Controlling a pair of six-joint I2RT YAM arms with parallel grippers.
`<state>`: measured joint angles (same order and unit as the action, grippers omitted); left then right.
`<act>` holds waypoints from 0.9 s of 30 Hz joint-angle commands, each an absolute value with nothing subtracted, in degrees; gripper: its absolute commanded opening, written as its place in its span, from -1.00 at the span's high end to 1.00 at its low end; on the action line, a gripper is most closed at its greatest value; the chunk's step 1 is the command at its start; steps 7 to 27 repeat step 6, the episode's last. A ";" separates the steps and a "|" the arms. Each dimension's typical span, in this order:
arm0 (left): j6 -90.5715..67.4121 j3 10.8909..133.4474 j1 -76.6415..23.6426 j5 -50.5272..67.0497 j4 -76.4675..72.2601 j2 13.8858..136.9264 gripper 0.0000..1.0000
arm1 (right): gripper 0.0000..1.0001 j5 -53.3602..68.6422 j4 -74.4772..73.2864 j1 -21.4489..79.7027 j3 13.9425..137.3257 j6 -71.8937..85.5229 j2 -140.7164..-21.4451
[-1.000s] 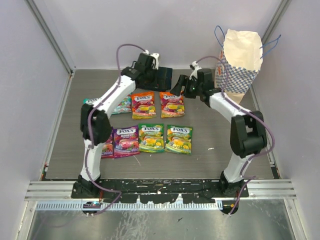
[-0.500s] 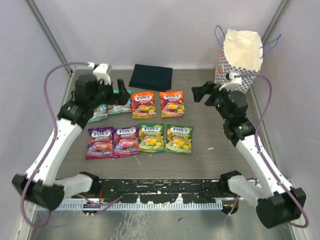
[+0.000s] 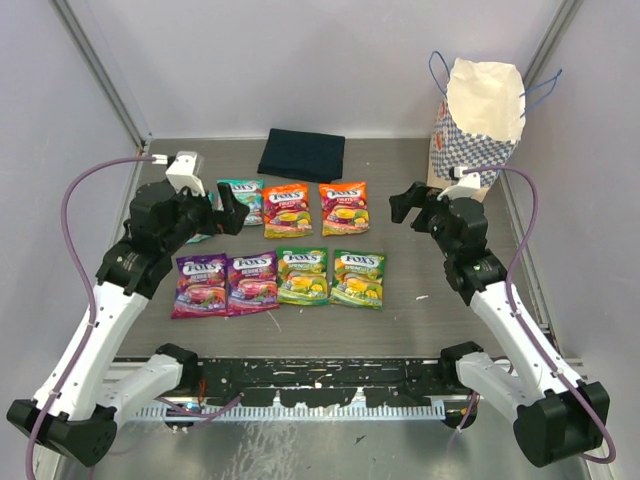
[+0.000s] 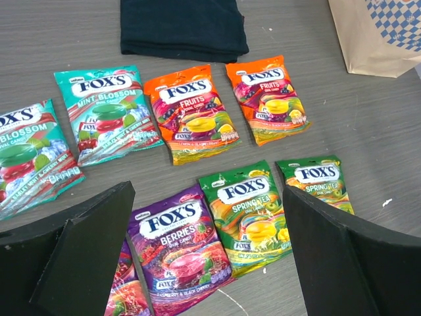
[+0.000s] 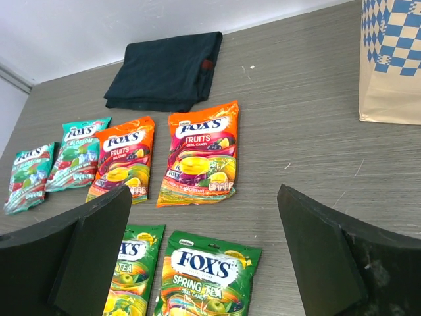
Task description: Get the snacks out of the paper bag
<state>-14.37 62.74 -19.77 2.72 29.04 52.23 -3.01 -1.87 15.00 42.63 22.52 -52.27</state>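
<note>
Snacks (image 3: 287, 210): eight pouches lying flat in two rows, mid-table (image 3: 420, 320). Paper bag (image 3: 480, 110) stands upright in the far right corner; its bottom can't be seen. Left gripper (image 4: 207, 191) and right gripper (image 5: 204, 191): jaws spread wide, holding nothing. Folded dark cloth (image 3: 301, 154) lies behind the rows.

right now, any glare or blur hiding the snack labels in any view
Top external: even light, soft shadows, the paper bag bright inside but not washed out, small print too tiny to read. Left wrist: snacks sharp, labels readable, only a slight sheen. Right wrist: sharp too; dark cloth shows little detail.
</note>
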 commanded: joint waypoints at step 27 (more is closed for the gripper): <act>-14.99 63.15 -19.70 1.46 27.60 51.28 -0.96 | -1.00 2.56 -0.05 15.07 45.23 20.57 -52.12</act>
